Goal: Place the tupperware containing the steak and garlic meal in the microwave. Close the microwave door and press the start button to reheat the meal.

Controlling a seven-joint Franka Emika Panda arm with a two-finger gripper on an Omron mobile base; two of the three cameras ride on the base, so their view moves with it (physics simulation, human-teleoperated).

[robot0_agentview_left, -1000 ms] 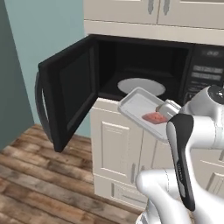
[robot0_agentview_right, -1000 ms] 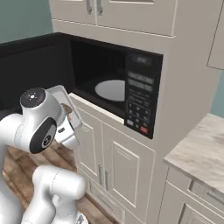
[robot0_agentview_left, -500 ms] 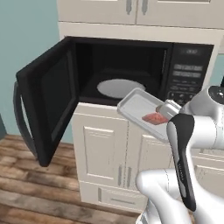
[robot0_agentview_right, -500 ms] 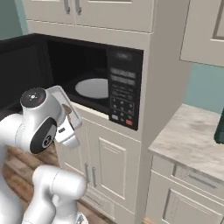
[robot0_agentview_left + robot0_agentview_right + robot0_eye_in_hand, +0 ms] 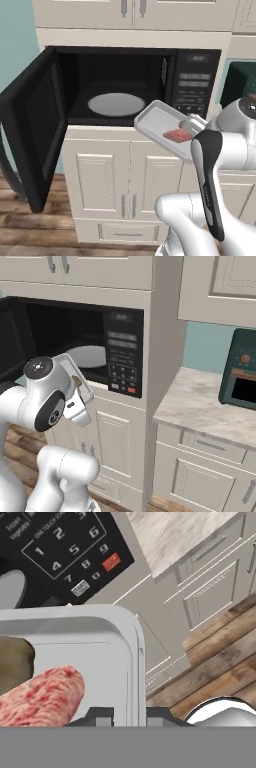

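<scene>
A robot gripper (image 5: pixel 128 712) pinches the rim of a tupperware (image 5: pixel 159 124) holding steak (image 5: pixel 177 135), held before the open microwave (image 5: pixel 125 85), whose door (image 5: pixel 31 125) swings left.

My own arm (image 5: pixel 42 398) covers most of the tray (image 5: pixel 75 376) from the right base camera; just a strip of its rim shows there, and the meat is hidden. In the hand view the tray (image 5: pixel 100 647) runs off the left edge, the meat (image 5: pixel 42 702) is cut by the bottom, and the dark lump (image 5: pixel 15 662) beside it is too blurred to name. My finger tips (image 5: pixel 100 714) barely peek up, so my pincer's hold on the rim can't be read. The microwave door (image 5: pixel 35 130) loses its handle past the left edge. Keypad (image 5: pixel 192 90) digits are large enough to read in the hand view.
</scene>
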